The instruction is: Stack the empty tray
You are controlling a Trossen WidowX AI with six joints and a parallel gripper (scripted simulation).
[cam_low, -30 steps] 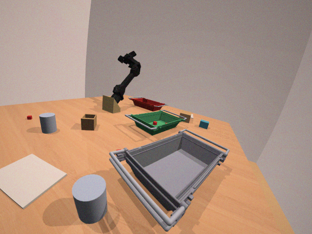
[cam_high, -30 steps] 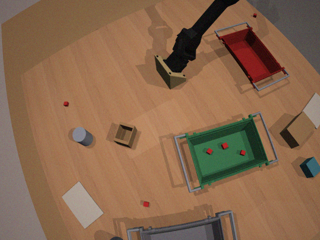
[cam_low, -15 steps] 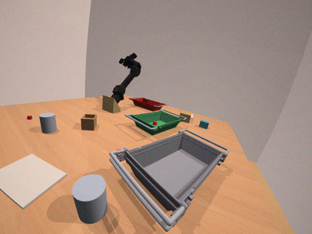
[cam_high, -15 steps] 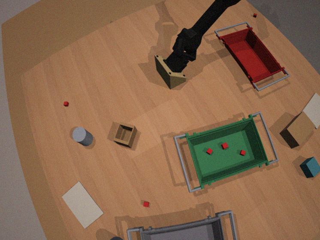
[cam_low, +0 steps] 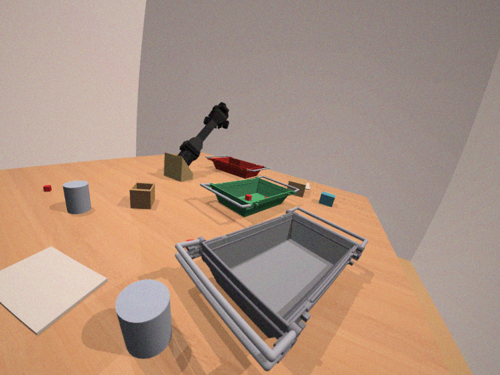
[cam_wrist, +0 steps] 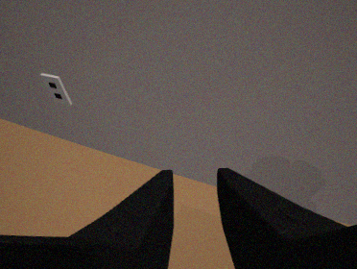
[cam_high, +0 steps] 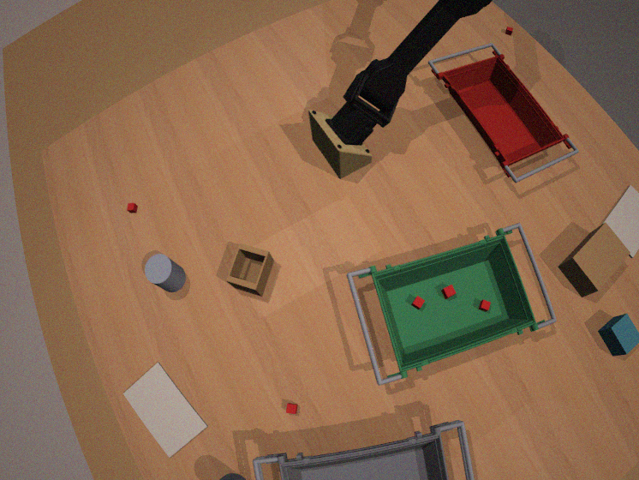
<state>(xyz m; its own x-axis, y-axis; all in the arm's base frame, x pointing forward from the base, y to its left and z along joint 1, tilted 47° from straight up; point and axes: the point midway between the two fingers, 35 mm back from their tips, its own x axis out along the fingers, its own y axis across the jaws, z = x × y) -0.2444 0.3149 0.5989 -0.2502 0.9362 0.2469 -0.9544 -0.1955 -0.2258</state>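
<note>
The green tray (cam_high: 516, 289) (cam_low: 236, 189) stands upright on the table. Red blocks (cam_high: 449, 291) (cam_low: 247, 197) lie on its floor. Its left bar (cam_high: 365, 327) (cam_low: 222, 195) and right bar (cam_high: 536, 273) (cam_low: 278, 183) are swung out past its ends. An empty red tray (cam_high: 526, 108) (cam_low: 238, 168) and an empty grey tray (cam_high: 444, 459) (cam_low: 282, 274) also have their bars out. My gripper (cam_wrist: 195, 181) is open with a narrow gap and holds nothing. It is raised away from the trays; the top view cuts it off.
A wedge (cam_high: 322, 147) (cam_low: 173, 166) stands by the arm's base. An open brown box (cam_high: 263, 273) (cam_low: 141, 199) and a grey cylinder (cam_high: 159, 268) (cam_low: 76, 197) stand left of the green tray. A brown block (cam_high: 601, 258) and a teal block (cam_high: 624, 333) stand right.
</note>
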